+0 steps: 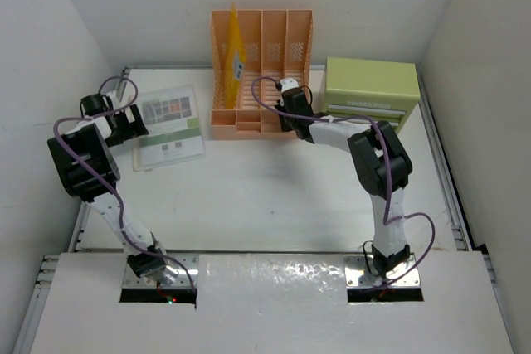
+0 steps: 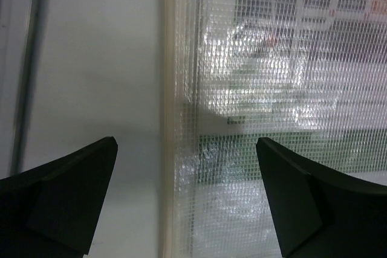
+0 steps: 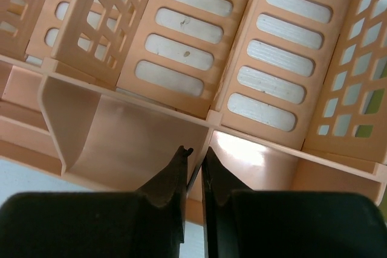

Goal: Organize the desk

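While both arms reach toward the back, the desk [image 1: 274, 196] fills the overhead view: a wide, flat white tabletop with thin metal rails [image 1: 445, 180] along its sides, boxed in by white walls. It is rigid and fixed, so the handling question falls on what lies on it.

At the back left, a clear mesh document pouch [image 1: 170, 126] lies flat on the desk with printed sheets inside. The left claw [image 2: 185, 142] hangs over the pouch's left edge, wide open, one finger above bare desk and the other above the mesh. I judge the pouch light, floppy and a little slick (woven plastic with a glossy sheen), likely to sag if held by one corner. Lying flush, it offers little to grab from above. The bound edge under the claw looks the best place to take hold.

At the back centre stands a peach file rack [image 1: 261, 64], with a yellow folder [image 1: 235, 55] upright in a left-hand slot. The right claw [image 3: 195, 152] sits at the rack's low front tray, closed to a narrow slit with a thin tray divider between its tips, so it appears to grip the rack. The rack looks like stiff, light plastic that could slide or tip if pulled. A green drawer box [image 1: 369, 89] stands just right of it.
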Tool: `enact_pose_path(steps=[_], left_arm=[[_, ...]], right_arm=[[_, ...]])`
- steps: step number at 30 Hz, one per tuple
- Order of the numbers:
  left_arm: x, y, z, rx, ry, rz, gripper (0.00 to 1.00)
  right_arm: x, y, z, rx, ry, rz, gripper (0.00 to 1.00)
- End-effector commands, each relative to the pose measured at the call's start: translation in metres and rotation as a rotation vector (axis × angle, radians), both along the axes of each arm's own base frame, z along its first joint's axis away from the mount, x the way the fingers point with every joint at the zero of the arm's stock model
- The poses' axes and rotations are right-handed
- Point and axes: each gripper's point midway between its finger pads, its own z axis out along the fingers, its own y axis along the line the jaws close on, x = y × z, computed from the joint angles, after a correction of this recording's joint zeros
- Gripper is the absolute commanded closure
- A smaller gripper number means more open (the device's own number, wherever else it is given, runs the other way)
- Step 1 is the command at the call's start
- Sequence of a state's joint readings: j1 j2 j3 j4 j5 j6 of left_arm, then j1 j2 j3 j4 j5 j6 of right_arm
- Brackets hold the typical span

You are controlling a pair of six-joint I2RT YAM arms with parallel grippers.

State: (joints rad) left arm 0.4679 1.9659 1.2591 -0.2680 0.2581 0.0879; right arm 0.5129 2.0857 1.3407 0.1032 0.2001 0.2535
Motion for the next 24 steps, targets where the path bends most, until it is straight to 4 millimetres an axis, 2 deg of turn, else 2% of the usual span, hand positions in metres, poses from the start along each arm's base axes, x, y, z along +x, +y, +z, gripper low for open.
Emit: enact_pose_path(steps=[1, 4, 6, 10, 13, 14, 15, 19, 22, 23, 24], left_arm=[[0.013, 0.009, -0.008, 0.006, -0.003, -0.018, 0.01], [0.015, -0.002, -0.022, -0.065, 0.018, -0.064, 0.06], [0.014, -0.015, -0.027, -0.121, 0.021, -0.105, 0.15], [0.011, -0.032, -0.031, -0.186, 0.018, -0.180, 0.29], [0.011, -0.037, -0.039, -0.227, 0.038, -0.201, 0.50], [0.010, -0.037, -0.042, -0.230, 0.050, -0.198, 0.81], [0.010, -0.035, -0.047, -0.230, 0.063, -0.189, 0.98], [0.016, -0.029, -0.046, -0.214, 0.035, -0.178, 1.00], [0.020, -0.029, -0.026, -0.200, -0.030, -0.193, 1.00], [0.024, -0.030, -0.007, -0.182, -0.075, -0.209, 1.00], [0.024, -0.030, 0.001, -0.170, -0.096, -0.220, 1.00]], right_arm=[[-0.008, 0.007, 0.014, 0.013, 0.005, 0.075, 0.89], [-0.011, 0.006, 0.022, 0.020, -0.007, 0.078, 0.84], [-0.015, 0.005, 0.026, 0.021, -0.014, 0.082, 0.80], [-0.018, 0.003, 0.031, 0.018, -0.017, 0.087, 0.79], [-0.019, 0.005, 0.035, 0.026, -0.020, 0.094, 0.79], [-0.019, 0.005, 0.036, 0.028, -0.021, 0.093, 0.79], [-0.019, 0.006, 0.036, 0.031, -0.021, 0.094, 0.79], [-0.021, 0.006, 0.042, 0.041, -0.026, 0.101, 0.79], [-0.024, 0.006, 0.044, 0.039, -0.027, 0.112, 0.78], [-0.024, 0.006, 0.049, 0.040, -0.033, 0.115, 0.76], [-0.025, 0.006, 0.050, 0.037, -0.035, 0.124, 0.75]])
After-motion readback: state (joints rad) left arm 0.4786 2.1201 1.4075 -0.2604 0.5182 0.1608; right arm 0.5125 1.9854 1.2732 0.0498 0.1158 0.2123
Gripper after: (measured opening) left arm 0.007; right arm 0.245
